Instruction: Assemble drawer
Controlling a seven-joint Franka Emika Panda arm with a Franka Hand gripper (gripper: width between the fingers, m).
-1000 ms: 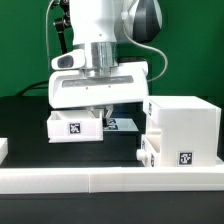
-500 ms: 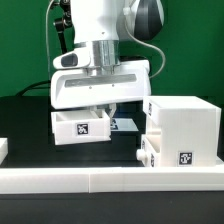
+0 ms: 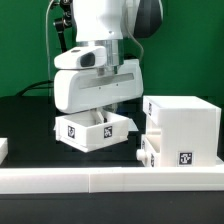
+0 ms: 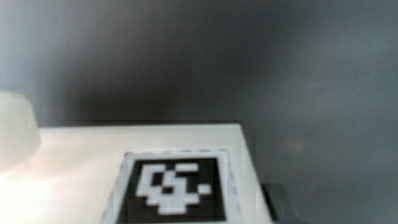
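- The small tray [image 3: 95, 131] of the drawer is directly under the gripper [image 3: 103, 112], near the middle of the exterior view. It is tilted, and the corner toward the exterior view's right is higher.
- A black-and-white tag [image 3: 72, 129] is on the tray's front wall. In the wrist view the same white tray [image 4: 80, 150] fills the near part of the picture, with a blurred tag [image 4: 175, 187] on it.
- The claw reaches down into the open top of the tray. It seems closed narrowly on a tray wall, but the fingertips are hidden by the tray.
- The cube housing [image 3: 186, 125] stands upright on the exterior view's right, just beside the tray. I cannot tell if they touch. It has its own tag [image 3: 184, 157] low on the front face.
- A smaller tagged part [image 3: 147, 156] is against the housing's lower corner, on the tray's side. What it is, I cannot tell.
- The housing is on the black table [image 3: 25, 118]; the tray is held in the air.
- The low white border wall [image 3: 100, 181] runs across the front.
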